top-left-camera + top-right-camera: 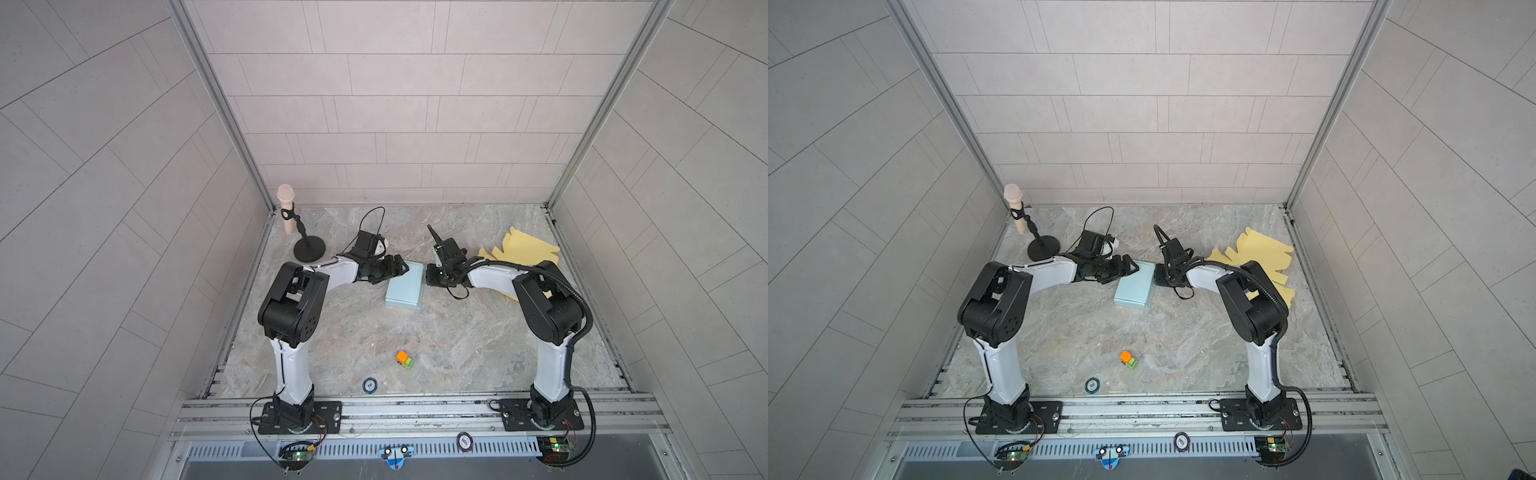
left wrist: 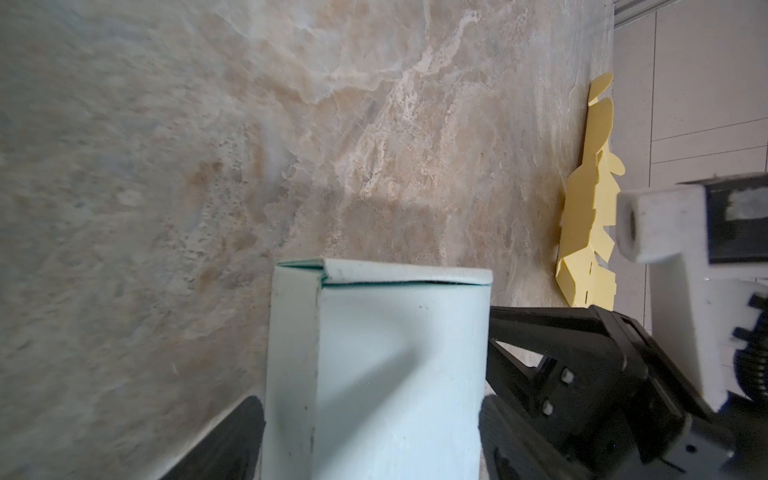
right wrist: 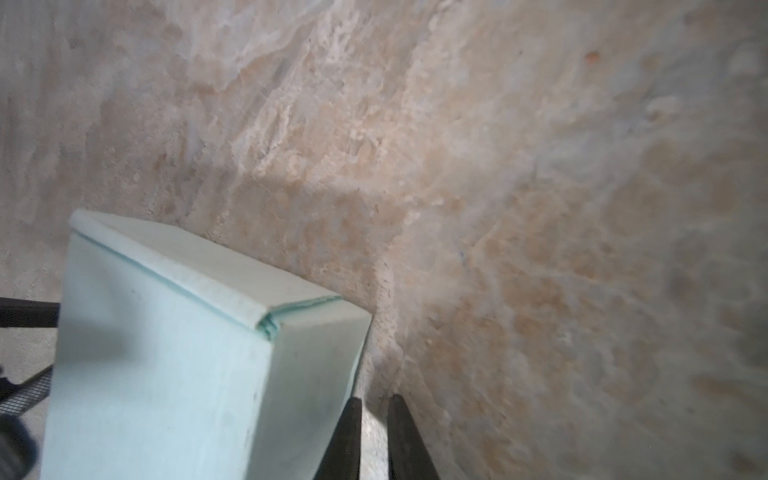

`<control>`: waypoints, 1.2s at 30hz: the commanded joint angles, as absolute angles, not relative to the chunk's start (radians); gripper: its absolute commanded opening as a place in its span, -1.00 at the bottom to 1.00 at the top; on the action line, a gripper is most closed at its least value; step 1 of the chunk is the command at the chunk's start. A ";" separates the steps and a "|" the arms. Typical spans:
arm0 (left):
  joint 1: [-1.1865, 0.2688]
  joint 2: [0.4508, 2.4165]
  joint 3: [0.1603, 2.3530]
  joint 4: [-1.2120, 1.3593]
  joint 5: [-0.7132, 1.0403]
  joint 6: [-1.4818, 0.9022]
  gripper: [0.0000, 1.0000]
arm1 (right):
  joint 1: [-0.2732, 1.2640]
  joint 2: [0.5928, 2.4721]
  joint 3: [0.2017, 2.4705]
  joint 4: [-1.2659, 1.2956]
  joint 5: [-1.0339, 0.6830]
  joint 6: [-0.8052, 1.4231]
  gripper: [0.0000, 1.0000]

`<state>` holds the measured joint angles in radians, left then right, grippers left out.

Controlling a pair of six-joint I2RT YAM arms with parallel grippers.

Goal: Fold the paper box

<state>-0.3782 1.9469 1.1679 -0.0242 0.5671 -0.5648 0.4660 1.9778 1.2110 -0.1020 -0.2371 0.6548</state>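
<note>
Along the near edge of the bench (image 1: 465, 345), a round token (image 1: 369, 385) is lying left of centre. Just beyond it a small orange-and-green toy truck (image 1: 405, 360) is sitting. Bare marble is spreading out from these two towards both side edges.

Past a broad open band, the light-blue paper box (image 1: 405, 286) is lying around mid-bench, its long edges running near to far and slightly skewed. In both wrist views its end flap (image 2: 407, 272) is showing folded over.

The left tool (image 1: 398, 270) is reaching in from the left at the box's far left corner. In the left wrist view its jaws are standing wide with the box between them, one finger (image 2: 232, 440) lying against each side, so it is gripping the box.

The right tool (image 1: 430, 276) is meeting the box's far right edge. Its fingers (image 3: 353, 436) are lying nearly together just beside the box's side, with only a thin slit of bench between them, and they are holding nothing.

Farther back, yellow die-cut box blanks (image 1: 523, 249) are lying flat near the far right corner, partly under the right arm. A microphone (image 1: 286, 205) on a round-based stand (image 1: 309, 251) is standing by the far left corner. Open marble is running along the far edge between them.
</note>
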 commanded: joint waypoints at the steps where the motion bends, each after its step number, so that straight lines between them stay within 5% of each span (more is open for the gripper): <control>1: -0.391 1.974 1.207 -0.034 0.566 -0.557 0.65 | 0.465 2.018 1.231 -0.104 -0.262 0.658 -0.67; 24: -0.433 1.976 1.185 0.082 0.635 -0.644 0.54 | 0.469 1.979 1.144 0.050 -0.342 0.725 -0.67; 36: -0.359 1.855 1.053 0.059 0.601 -0.596 0.73 | 0.432 1.857 1.008 -0.013 -0.287 0.671 -0.63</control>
<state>-0.3660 1.9179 1.0847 0.0601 0.6048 -0.6285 0.4335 1.8935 1.0382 0.0483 -0.3046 0.6846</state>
